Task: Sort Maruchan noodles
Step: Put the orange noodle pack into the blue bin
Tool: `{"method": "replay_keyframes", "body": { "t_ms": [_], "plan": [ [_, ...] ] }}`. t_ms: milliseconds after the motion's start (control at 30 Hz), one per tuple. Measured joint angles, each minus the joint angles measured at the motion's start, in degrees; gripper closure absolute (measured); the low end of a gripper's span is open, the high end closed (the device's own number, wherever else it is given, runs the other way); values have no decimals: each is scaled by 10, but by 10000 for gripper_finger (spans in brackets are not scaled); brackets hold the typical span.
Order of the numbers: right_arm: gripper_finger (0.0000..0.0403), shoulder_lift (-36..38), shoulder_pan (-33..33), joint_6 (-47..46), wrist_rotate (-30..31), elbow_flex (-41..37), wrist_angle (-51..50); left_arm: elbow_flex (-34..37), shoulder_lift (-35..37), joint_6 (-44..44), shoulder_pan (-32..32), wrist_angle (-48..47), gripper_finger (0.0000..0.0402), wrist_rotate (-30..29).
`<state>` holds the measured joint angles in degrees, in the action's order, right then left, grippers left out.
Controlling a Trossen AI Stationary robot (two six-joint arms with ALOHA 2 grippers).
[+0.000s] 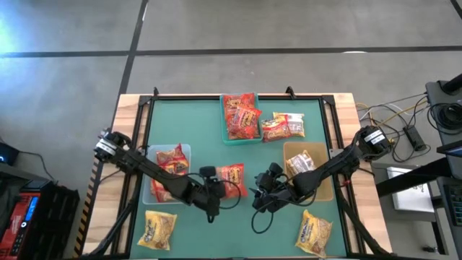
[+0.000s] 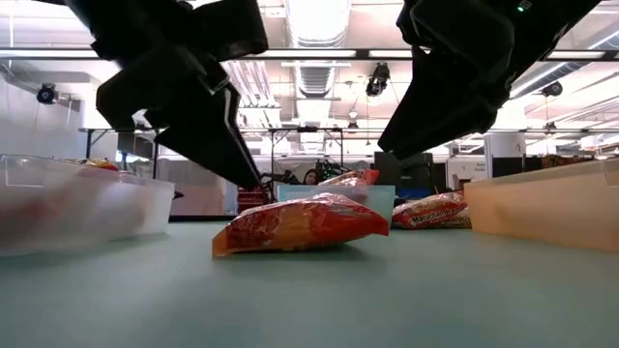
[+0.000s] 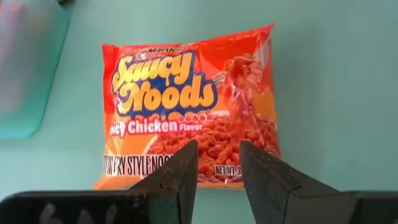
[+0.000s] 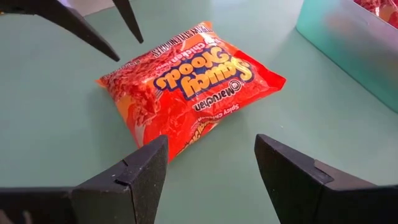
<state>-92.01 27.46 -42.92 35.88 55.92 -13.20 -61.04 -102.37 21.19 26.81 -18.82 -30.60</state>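
Note:
A red-orange Maruchan noodle packet lies flat on the green mat between my two grippers. My left gripper hangs just above the packet's edge nearest it, fingers open with a narrow gap. My right gripper hovers higher on the packet's other side, open wide. More red packets fill the clear bin and the teal bin. The tan bin also holds packets.
Two loose packets lie right of the teal bin. Yellow packets lie at the near left and near right. The mat has a raised black frame. Free mat remains between the bins around the centre.

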Motion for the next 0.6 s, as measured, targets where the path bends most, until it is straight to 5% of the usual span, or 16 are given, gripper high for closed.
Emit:
{"method": "replay_keyframes", "body": {
  "t_ms": [600],
  "plan": [
    [172,0,0,0,0,0,3,12,-28,-34,-28,22,299,41]
  ]
}}
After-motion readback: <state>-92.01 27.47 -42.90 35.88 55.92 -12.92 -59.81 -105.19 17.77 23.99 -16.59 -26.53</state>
